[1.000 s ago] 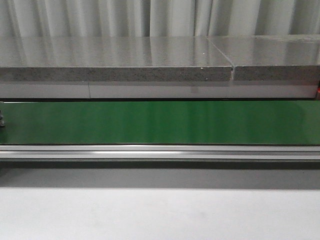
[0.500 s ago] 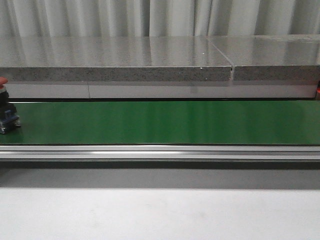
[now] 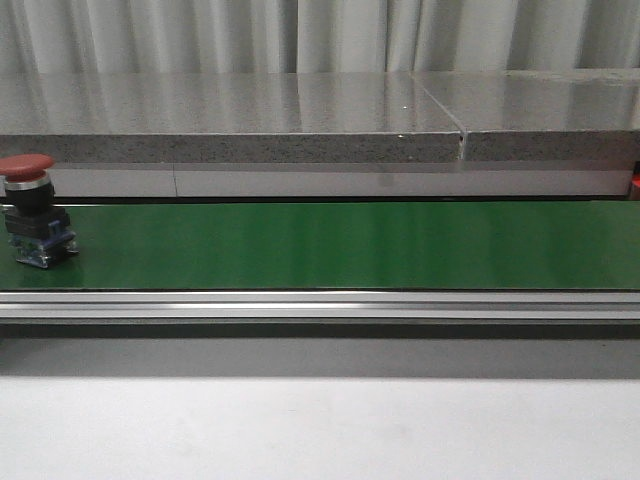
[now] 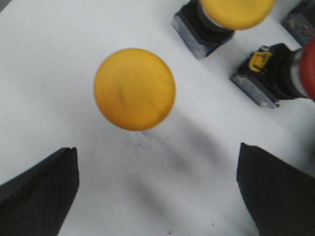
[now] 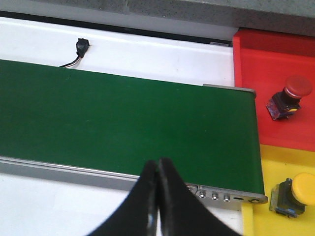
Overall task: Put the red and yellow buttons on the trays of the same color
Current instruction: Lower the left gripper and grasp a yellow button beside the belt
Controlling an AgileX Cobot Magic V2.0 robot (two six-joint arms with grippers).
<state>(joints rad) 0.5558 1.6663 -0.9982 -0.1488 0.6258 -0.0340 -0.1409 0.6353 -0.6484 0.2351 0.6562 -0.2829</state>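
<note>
Red button (image 3: 33,210) upright, cap up, at conveyor belt (image 3: 340,245) left end, well apart from both tools: left tool (image 4: 157,196) wide over yellow button (image 4: 134,89); right tool (image 5: 157,194) closed, empty.

My conveyor belt (image 3: 340,245) runs left to right across the table (image 3: 320,430) in front of me, with a stone ledge (image 3: 230,120) behind it. One button (image 3: 33,215) stands upright on the belt at its far left end. Past the belt's right end, two trays sit side by side: the farther tray (image 5: 275,64) holds a button (image 5: 288,98), and the nearer tray (image 5: 285,196) holds another button (image 5: 294,194). Under my left claw (image 4: 157,191), three or perhaps four more buttons (image 4: 135,89) stand on the table.
</note>
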